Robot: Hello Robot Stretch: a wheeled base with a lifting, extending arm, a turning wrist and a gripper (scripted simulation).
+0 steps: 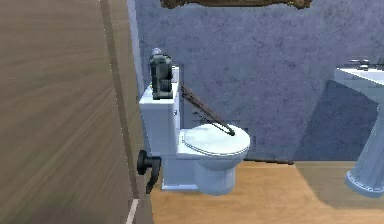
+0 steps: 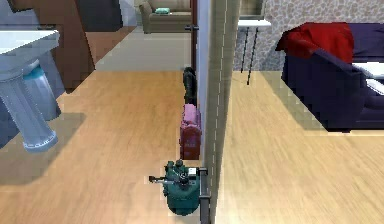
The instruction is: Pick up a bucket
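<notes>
Low in the arm side view, a teal round container [image 2: 183, 198] that may be the bucket stands on the wooden floor by a wall's end. A dark bar, which looks like the arm [image 2: 204, 200], rises from the bottom edge right beside it. The gripper [image 2: 160, 180] seems to lie across the container's top, thin fingers pointing to the view's left. I cannot tell whether it holds anything.
A white toilet [image 1: 200, 145] with a dark statue [image 1: 160, 72] and a leaning brush [image 1: 205, 110] stands side-on to me, beside a wooden door [image 1: 60, 110]. A pedestal sink [image 2: 25, 80] and a dividing wall [image 2: 218, 90] with a pink thing [image 2: 190, 130] flank bare floor. Beyond stands a dark sofa [image 2: 330, 75].
</notes>
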